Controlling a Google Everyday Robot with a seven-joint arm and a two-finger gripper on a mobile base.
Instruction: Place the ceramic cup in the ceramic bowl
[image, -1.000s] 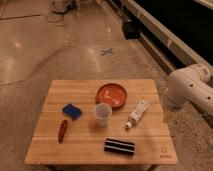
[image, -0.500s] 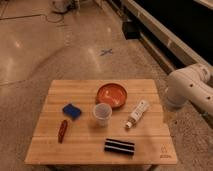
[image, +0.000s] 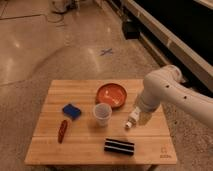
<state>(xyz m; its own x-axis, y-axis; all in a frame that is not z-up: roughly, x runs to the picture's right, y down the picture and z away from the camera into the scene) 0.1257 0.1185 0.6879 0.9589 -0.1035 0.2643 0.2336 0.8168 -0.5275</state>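
Note:
The ceramic cup (image: 102, 113) is a small pale cup standing upright near the middle of the wooden table (image: 80, 90). The ceramic bowl (image: 112, 95) is a shallow orange-red bowl with pale marks inside, just behind and to the right of the cup. My white arm (image: 167, 92) reaches in from the right. Its end with the gripper (image: 141, 116) hangs over the right part of the table, to the right of the cup and in front of the bowl's right side. The gripper holds nothing that I can see.
A white tube-shaped bottle (image: 130, 122) lies partly under the arm's end. A blue block (image: 71, 110) and a red object (image: 62, 130) lie left of the cup. A black striped object (image: 120, 146) lies near the front edge. A blue cross marks the floor (image: 106, 51).
The arm has swung left from beside the table to over its right part, now covering part of the white bottle. The cup, the bowl and the other objects have not moved.

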